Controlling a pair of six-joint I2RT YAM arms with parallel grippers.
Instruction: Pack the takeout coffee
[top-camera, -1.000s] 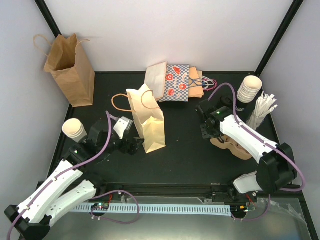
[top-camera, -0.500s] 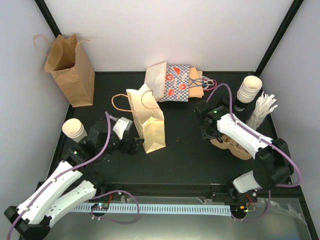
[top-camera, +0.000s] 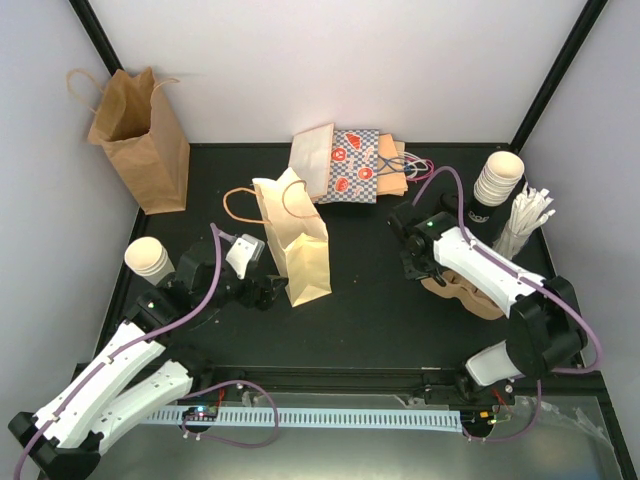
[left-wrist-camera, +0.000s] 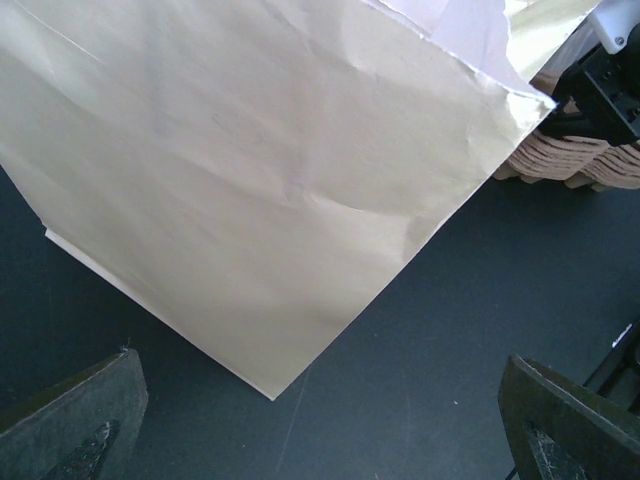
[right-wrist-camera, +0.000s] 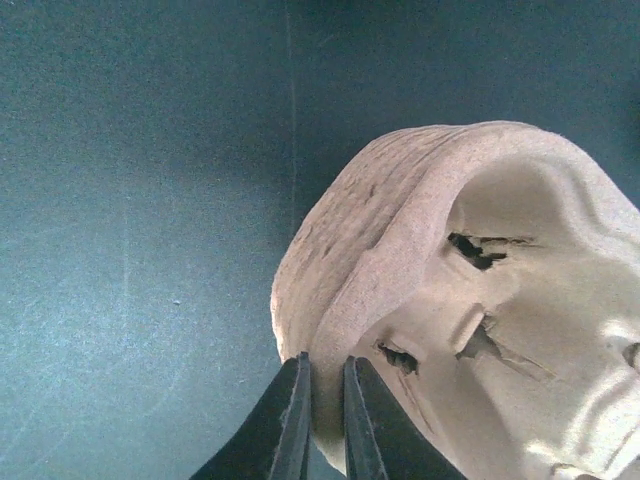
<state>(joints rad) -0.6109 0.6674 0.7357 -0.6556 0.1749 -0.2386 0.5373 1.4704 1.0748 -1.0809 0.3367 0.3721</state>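
My right gripper (right-wrist-camera: 325, 368) is pinched together on the rim of the pulp cup carrier (right-wrist-camera: 470, 300). My left gripper (left-wrist-camera: 320, 362) is spread wide, facing the cream bag (left-wrist-camera: 260, 180). Left cup stack (top-camera: 149, 258) at left edge of counter (top-camera: 370, 300); right cup stack (top-camera: 499, 178) far right

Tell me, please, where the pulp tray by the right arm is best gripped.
Probably by the thin rim of the tray, from above, at its end nearest the middle of the table: it lies flat, and that edge looks thin enough to pinch. The right pincer is closed on it there.
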